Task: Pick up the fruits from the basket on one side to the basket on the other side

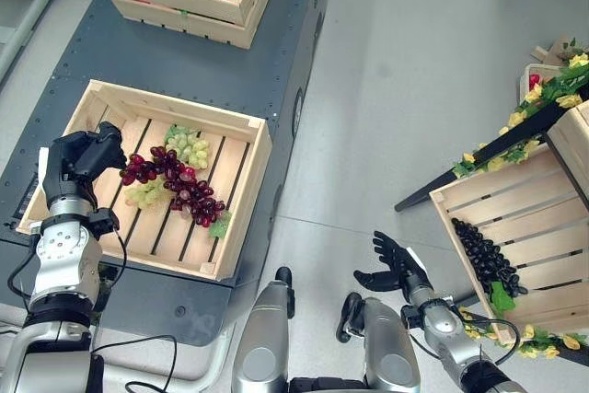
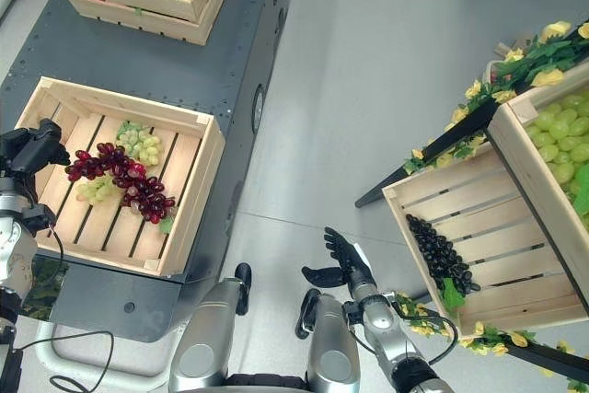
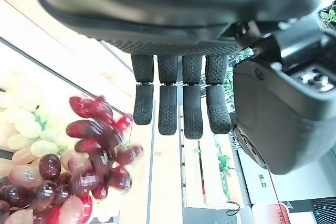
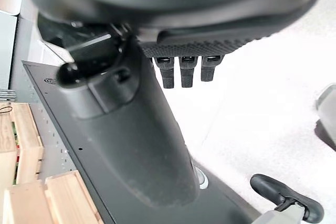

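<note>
The wooden crate point(image 1: 237, 167) sits on the dark platform point(image 1: 184, 52), and inside it the grape bunches point(image 1: 175, 177) lie heaped around its middle. Behind that crate, on the same platform, stands a second crate point(image 1: 198, 2). The left hand point(image 1: 83, 156) hangs over the crate's left edge. Well to the crate's right, across the floor point(image 1: 414, 71), is the basket point(image 1: 515, 200) with a grape bunch point(image 1: 486, 260) in it; the right hand point(image 1: 391, 264) hovers between the two.

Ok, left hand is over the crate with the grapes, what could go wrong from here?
The red grape bunch lies tangled across the green grapes, so lifting it may drag them along. The left hand sits at the crate edge, so its fingers could catch the wall.
</note>
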Available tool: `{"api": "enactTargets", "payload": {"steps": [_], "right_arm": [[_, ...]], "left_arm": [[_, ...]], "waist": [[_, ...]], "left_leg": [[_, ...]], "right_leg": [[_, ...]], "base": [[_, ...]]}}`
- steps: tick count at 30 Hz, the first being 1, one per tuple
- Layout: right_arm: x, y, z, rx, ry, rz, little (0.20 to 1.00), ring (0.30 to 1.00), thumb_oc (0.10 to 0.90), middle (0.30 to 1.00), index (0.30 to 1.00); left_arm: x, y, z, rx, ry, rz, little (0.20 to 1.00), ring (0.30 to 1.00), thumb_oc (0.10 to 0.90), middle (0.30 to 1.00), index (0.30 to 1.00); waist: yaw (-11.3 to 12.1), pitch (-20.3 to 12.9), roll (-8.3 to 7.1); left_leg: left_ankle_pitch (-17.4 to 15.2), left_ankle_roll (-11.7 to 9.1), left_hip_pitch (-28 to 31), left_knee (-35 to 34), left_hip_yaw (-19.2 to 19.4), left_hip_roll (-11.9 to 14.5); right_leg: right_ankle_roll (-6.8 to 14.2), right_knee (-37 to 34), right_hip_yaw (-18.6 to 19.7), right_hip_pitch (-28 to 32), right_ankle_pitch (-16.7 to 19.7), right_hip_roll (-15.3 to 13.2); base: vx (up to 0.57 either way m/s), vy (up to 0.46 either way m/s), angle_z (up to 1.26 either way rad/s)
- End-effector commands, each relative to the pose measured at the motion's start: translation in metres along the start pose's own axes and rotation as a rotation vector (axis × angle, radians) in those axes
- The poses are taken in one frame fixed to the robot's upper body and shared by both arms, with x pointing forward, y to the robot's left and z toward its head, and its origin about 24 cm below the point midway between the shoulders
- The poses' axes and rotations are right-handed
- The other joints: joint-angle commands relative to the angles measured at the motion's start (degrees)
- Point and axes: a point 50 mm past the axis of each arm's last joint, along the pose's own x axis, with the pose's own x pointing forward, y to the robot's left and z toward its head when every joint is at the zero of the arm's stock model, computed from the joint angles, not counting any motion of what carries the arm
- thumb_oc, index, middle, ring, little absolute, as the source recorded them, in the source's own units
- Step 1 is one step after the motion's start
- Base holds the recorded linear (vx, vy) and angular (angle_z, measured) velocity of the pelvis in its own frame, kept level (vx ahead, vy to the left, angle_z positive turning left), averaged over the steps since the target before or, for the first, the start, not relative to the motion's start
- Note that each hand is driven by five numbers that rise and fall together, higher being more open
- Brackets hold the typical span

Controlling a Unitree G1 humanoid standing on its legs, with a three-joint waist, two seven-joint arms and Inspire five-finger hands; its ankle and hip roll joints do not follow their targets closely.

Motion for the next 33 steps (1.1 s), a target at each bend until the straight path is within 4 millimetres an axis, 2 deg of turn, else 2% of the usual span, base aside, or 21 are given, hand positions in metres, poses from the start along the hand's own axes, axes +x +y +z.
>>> {"api": "enactTargets", "payload": {"steps": [1,7,8,9,15,17,18,19,20,21,25,28,33], "right_arm": [[-0.001,-0.012,0.019,-0.017,-0.119,-0.055,0.900,0.900,0.800,0.900,0.900],[-0.002,-0.011,0.018,-0.017,-0.115,-0.056,0.900,0.900,0.800,0.900,0.900],[-0.002,-0.012,0.018,-0.018,-0.113,-0.058,0.900,0.900,0.800,0.900,0.900],[-0.002,-0.013,0.018,-0.019,-0.112,-0.060,0.900,0.900,0.800,0.900,0.900],[-0.002,-0.017,0.018,-0.031,-0.108,-0.060,0.900,0.900,0.800,0.900,0.900],[-0.002,-0.020,0.019,-0.034,-0.114,-0.060,0.900,0.900,0.800,0.900,0.900],[-0.002,-0.020,0.020,-0.035,-0.115,-0.061,0.900,0.900,0.800,0.900,0.900],[-0.002,-0.022,0.021,-0.036,-0.117,-0.062,0.900,0.900,0.800,0.900,0.900],[0.000,-0.029,0.024,-0.042,-0.122,-0.065,0.900,0.900,0.800,0.900,0.900],[0.000,-0.031,0.024,-0.044,-0.122,-0.066,0.900,0.900,0.800,0.900,0.900],[0.001,-0.049,0.027,-0.087,-0.120,-0.066,0.900,0.900,0.800,0.900,0.900],[0.001,-0.056,0.028,-0.113,-0.119,-0.062,0.900,0.900,0.800,0.900,0.900],[0.003,-0.062,0.033,-0.131,-0.126,-0.061,0.900,0.900,0.800,0.900,0.900]], "left_arm": [[0.012,0.009,0.052,-0.107,-0.250,0.085,0.300,0.300,0.400,0.300,0.300],[0.012,0.005,0.050,-0.044,-0.247,0.083,0.300,0.300,0.400,0.300,0.300],[0.012,0.005,0.049,0.006,-0.241,0.093,0.552,0.552,0.568,0.552,0.552],[0.011,0.005,0.047,0.048,-0.231,0.095,0.900,0.900,0.800,0.900,0.900],[0.011,0.017,0.042,0.235,-0.197,0.137,0.900,0.900,0.800,0.900,0.900],[0.012,0.013,0.049,0.625,-0.297,0.141,0.900,0.900,0.800,0.900,0.900],[0.012,0.011,0.050,0.691,-0.317,0.135,0.900,0.900,0.800,0.900,0.900],[0.011,0.006,0.054,0.865,-0.384,0.115,0.900,0.900,0.800,0.900,0.900],[0.012,-0.002,0.061,1.236,-0.514,0.024,0.900,0.900,0.800,0.900,0.900],[0.012,-0.004,0.062,1.289,-0.540,0.004,0.900,0.900,0.800,0.900,0.900],[0.010,-0.018,0.071,1.683,-0.725,-0.191,0.900,0.900,0.800,0.900,0.900],[0.008,-0.028,0.070,1.779,-0.783,-0.276,0.900,0.900,0.800,0.900,0.900],[0.005,-0.038,0.065,1.872,-0.837,-0.373,0.900,0.900,0.800,0.900,0.900]], "waist": [[0.6,-3.4,2.68],[0.5,-3.5,2.67],[0.5,-3.5,2.70],[0.5,-3.4,2.74],[0.2,-3.1,2.84],[0.1,-2.7,2.86],[0.1,-2.8,2.87],[0.1,-2.7,2.94],[0.2,-2.3,3.22],[0.2,-2.4,3.33],[-0.8,-1.8,4.73],[-1.5,-1.3,5.30],[-2.0,-0.5,5.43]], "left_leg": [[-4.9,3.0,5.5,-2.6,-0.3,-3.4],[-4.9,3.0,5.7,-2.7,-0.5,-3.4],[-4.9,2.9,5.6,-2.5,-0.5,-3.4],[-4.8,2.9,5.6,-2.5,-0.5,-3.3],[-4.6,2.8,5.6,-2.6,-0.3,-3.2],[-4.6,2.7,5.5,-2.5,-0.2,-3.1],[-4.5,2.7,5.2,-2.5,-0.2,-3.1],[-4.4,2.6,5.0,-2.5,-0.2,-3.1],[-4.3,2.4,4.7,-2.3,-0.1,-3.0],[-4.3,2.4,4.4,-2.2,-0.1,-3.0],[-4.4,2.3,4.1,-1.8,0.7,-2.8],[-4.4,2.2,3.6,-1.1,1.3,-2.5],[-4.1,1.8,2.3,-0.6,1.9,-2.3]], "right_leg": [[-1.6,0.8,-0.6,-0.8,6.9,0.5],[-1.8,0.8,-0.5,-0.7,6.6,0.7],[-1.9,1.0,-0.6,-0.7,6.5,0.6],[-2.0,1.0,-0.6,-0.7,6.4,0.6],[-2.0,1.1,-0.4,-0.9,6.5,0.6],[-2.0,0.8,-0.4,-0.9,6.3,0.8],[-2.0,0.8,-0.4,-1.1,6.4,0.8],[-2.1,0.8,-0.5,-1.3,6.4,0.8],[-2.1,0.7,-0.7,-1.4,6.3,0.7],[-2.2,0.7,-0.7,-1.6,6.3,0.7],[-2.3,0.3,-0.5,-1.8,6.5,0.7],[-2.3,0.5,-0.2,-2.3,6.5,0.6],[-2.2,0.6,0.0,-3.6,7.0,0.6]], "base": [[0.00,0.000,0.00],[0.00,0.000,0.00],[0.00,0.000,0.00],[0.00,0.000,0.00],[0.00,0.001,-0.01],[-0.02,-0.004,-0.07],[-0.03,0.000,-0.05],[-0.04,0.006,-0.01],[-0.04,0.010,0.01],[-0.04,0.019,0.03],[-0.02,0.062,-0.06],[-0.03,0.069,-0.11],[-0.04,0.039,-0.05]]}}
